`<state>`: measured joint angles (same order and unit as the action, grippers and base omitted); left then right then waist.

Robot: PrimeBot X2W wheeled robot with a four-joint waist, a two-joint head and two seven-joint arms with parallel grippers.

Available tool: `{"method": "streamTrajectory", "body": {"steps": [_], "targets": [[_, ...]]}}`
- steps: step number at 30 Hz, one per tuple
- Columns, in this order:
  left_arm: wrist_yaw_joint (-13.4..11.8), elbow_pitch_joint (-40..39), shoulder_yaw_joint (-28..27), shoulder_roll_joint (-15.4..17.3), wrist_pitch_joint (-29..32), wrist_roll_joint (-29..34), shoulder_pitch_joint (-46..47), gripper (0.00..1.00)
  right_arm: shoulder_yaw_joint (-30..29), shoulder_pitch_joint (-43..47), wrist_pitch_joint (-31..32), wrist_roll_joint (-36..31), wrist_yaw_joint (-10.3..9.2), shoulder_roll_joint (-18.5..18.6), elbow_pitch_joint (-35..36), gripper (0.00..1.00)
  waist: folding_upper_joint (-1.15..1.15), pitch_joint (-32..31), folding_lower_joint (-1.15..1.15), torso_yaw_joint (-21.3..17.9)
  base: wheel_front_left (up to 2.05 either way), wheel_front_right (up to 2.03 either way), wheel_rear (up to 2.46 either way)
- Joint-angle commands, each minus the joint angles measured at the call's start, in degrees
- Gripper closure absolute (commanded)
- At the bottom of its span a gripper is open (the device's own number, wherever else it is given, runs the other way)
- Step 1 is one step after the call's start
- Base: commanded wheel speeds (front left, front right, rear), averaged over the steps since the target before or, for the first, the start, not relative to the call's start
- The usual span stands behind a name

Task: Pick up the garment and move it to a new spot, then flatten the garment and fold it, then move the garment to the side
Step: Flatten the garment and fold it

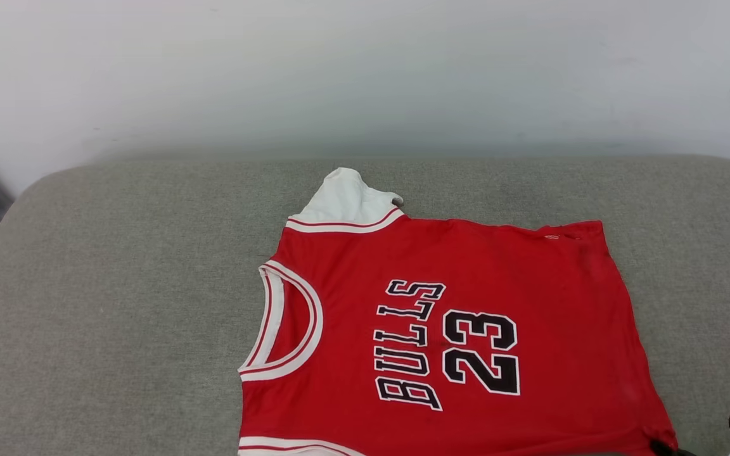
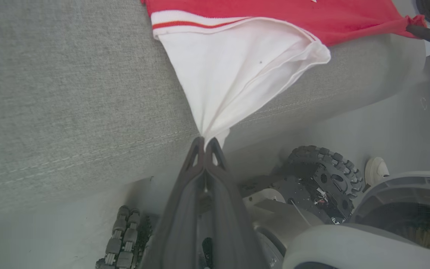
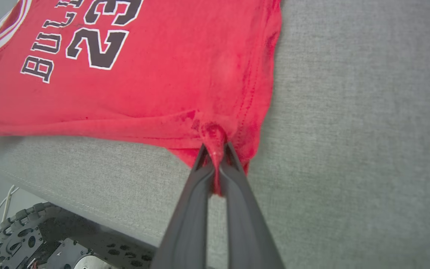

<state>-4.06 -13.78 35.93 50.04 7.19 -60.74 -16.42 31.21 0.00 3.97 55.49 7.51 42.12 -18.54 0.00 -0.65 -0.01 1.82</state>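
Note:
The garment [image 1: 466, 304], a red jersey with black white-outlined lettering and number, lies spread on the grey cushion [image 1: 118, 285], neck hole toward the left. One white sleeve [image 1: 346, 199] points to the far side. In the left wrist view, my left gripper [image 2: 205, 144] is shut on the tip of the other white sleeve [image 2: 237, 67], which is stretched out over the cushion's near edge. My right gripper [image 3: 215, 149] is shut on a bunched corner of the red hem [image 3: 215, 136]. The hem corner shows pinched at the bottom right of the head view [image 1: 659, 440].
The cushion's seamed front edge [image 2: 88, 153] drops off toward me. Below it are my base's wheels [image 2: 323, 175] [image 3: 21, 231]. A pale wall [image 1: 339, 63] runs behind the cushion. Bare cushion extends left of the jersey [image 1: 86, 348] and to its right [image 3: 349, 112].

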Motion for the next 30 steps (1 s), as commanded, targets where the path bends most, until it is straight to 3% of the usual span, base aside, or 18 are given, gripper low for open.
{"method": "streamTrajectory", "body": {"steps": [1, 13, 21, 30], "targets": [[1.24, -1.01, 0.03, 1.21, -0.13, 1.06, 0.01, 1.00, -1.35, 1.52, 0.52, -0.29, -0.04, 0.09, 1.37, 1.00, 0.00, 0.29, 0.01, -0.15, 0.00, 0.00, 0.00], [3.17, -1.95, -5.93, 0.71, -6.46, 4.37, 9.25, 1.00, -10.46, 0.33, 5.15, -4.04, -0.04, -1.55, 9.77, 1.00, 0.00, 4.46, 0.01, -0.78, 0.00, 0.00, 0.00], [4.23, 1.94, -6.16, -3.53, -6.34, 8.65, 21.60, 1.00, -17.01, -4.14, 10.25, -6.63, -0.04, -4.04, 12.07, 1.00, 0.00, 12.21, 0.01, -0.63, 0.00, 0.00, 0.00], [5.55, 11.77, -4.94, -8.35, -6.97, 12.06, 31.25, 1.00, -17.60, -9.64, 14.77, -11.99, -0.03, -6.21, 10.36, 1.00, 0.00, 18.50, 0.01, -0.58, 0.00, 0.00, 0.00]]}}
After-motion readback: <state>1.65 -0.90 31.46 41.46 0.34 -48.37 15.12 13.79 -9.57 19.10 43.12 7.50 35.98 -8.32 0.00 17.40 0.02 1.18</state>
